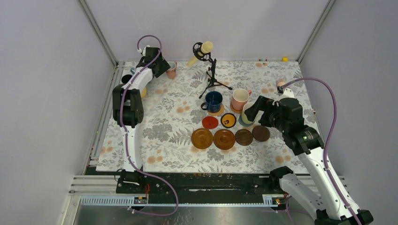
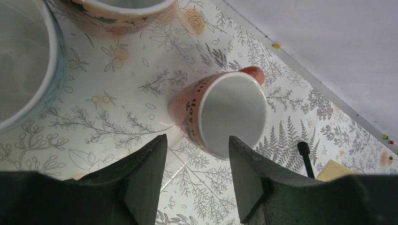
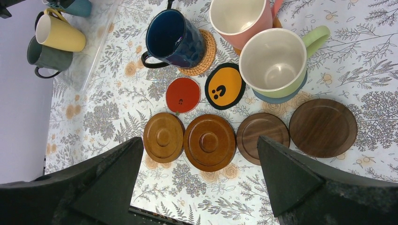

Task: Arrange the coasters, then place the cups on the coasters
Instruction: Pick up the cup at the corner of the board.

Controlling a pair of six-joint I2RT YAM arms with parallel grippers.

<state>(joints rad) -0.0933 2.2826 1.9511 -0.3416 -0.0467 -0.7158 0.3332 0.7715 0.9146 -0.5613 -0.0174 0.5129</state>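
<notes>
Since the pink patterned mug (image 2: 220,112) sits mid-frame on the floral tablecloth (image 2: 117,122), the left claw (image 2: 197,140) gapes open toward its rim, seemingly to grip it; the right claw (image 3: 199,139) hangs wide, empty.

- The left gripper (image 2: 197,138) is seen from behind, its two dark fingers (image 2: 145,174) held apart at the bottom of the frame.
- A pink mug (image 2: 225,112) with dark markings and a white inside is framed just beyond the gap between the fingers, its handle turned to the far side.
- Contact between fingers and mug cannot be confirmed.
- A floral tablecloth (image 2: 117,117) is spread under everything.
- A patterned cup (image 2: 117,18) is cut off by the top edge.
- A blue-rimmed cup (image 2: 19,61) is cropped at the left edge.
- A thin black rod (image 2: 306,159) is seen right of the mug.
- A grey wall (image 2: 328,37) is seen beyond the table's edge.
</notes>
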